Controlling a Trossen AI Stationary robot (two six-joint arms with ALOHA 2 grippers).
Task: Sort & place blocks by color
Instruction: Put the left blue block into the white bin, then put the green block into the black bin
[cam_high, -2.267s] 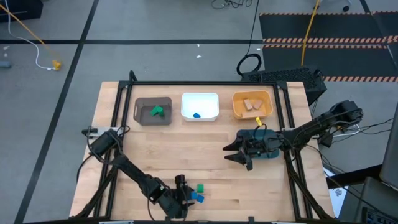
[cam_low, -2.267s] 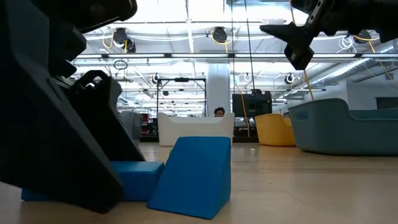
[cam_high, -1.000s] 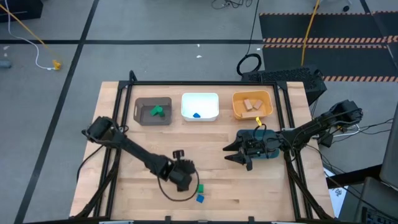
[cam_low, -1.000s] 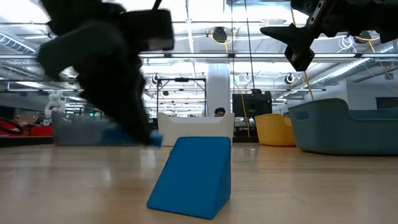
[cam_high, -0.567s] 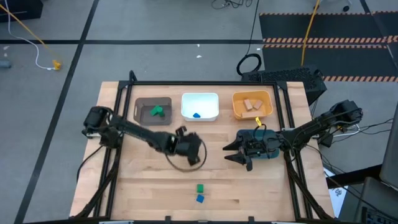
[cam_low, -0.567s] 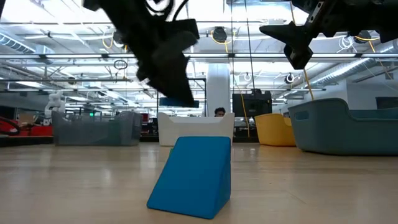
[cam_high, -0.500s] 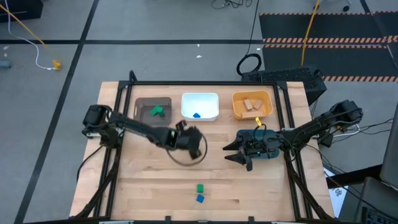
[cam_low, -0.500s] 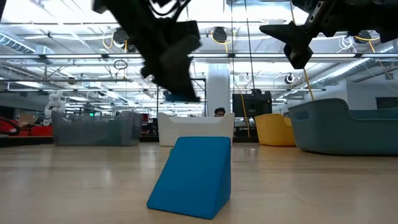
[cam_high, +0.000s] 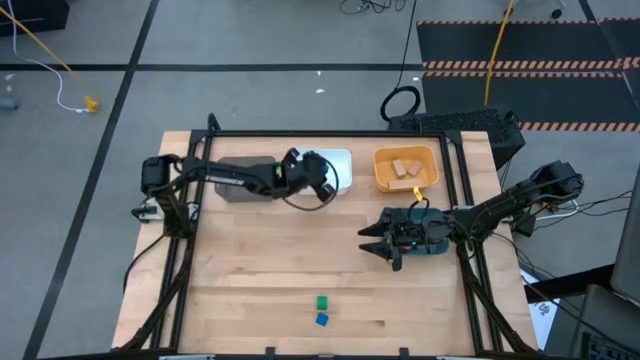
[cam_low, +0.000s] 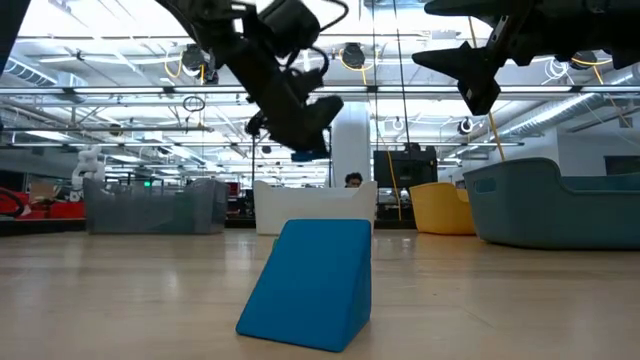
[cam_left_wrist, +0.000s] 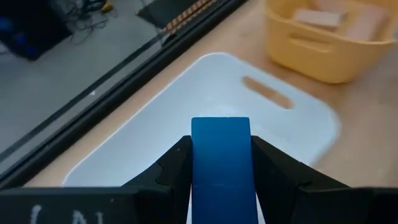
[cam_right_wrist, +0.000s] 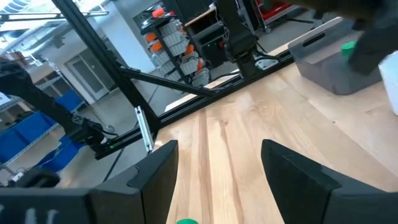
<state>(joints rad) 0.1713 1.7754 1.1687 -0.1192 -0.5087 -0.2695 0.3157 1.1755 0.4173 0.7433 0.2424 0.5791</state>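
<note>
1. Where things are: the left gripper (cam_left_wrist: 221, 165) is clamped on a blue bar block (cam_left_wrist: 221, 165), one finger on each long side, and it hangs over the white bin (cam_left_wrist: 205, 118). In the high view the left gripper (cam_high: 318, 178) sits right at that bin's left part.

2. The step in hand looks like the drop. Blue goes with blue, so the white bin seems to be the right one. I can't see what is inside it from here, since the arm covers it.

3. How I'd do it well: get the block centred over the bin floor, not over the rim, then come down a bit before letting go. A bar dropped from high up can bounce or tip out.

4. Open the fingers cleanly and lift straight up, so the bar doesn't get dragged along on a pad.

5. Watch the neighbours. The yellow bin (cam_left_wrist: 333, 37) with pale wood blocks (cam_high: 404, 167) sits just beside it, and the brown bin (cam_high: 232, 185) is on the other side.

6. The right gripper (cam_high: 372, 243) waits near the teal bin (cam_high: 430, 243) with its fingers spread apart and nothing between them.

7. Left to do: a green block (cam_high: 321, 301) and a blue wedge block (cam_low: 308, 284) sit close together near the table's front edge.
</note>
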